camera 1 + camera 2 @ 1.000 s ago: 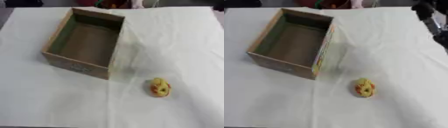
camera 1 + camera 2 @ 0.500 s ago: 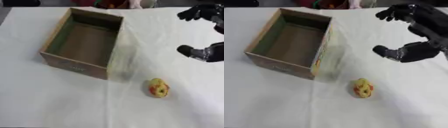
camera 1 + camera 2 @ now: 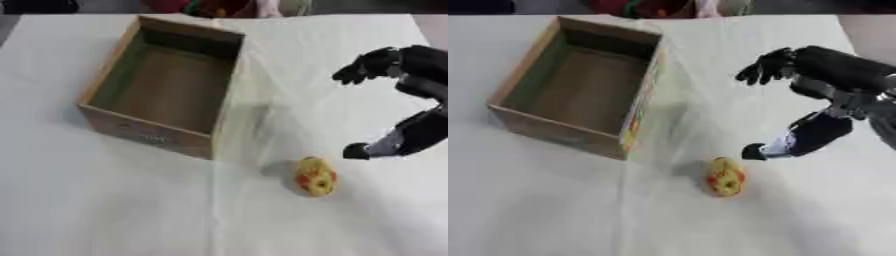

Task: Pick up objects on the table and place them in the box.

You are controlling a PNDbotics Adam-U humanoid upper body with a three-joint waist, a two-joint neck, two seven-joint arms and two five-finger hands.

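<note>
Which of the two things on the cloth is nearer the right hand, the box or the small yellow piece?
The small yellow and red object, lying just below and left of the open right hand. The cardboard box sits farther away to the left.

Both head eyes look steeply down at the table (image 3: 105, 200); views overlap almost fully, seemingly fairly close.
</note>
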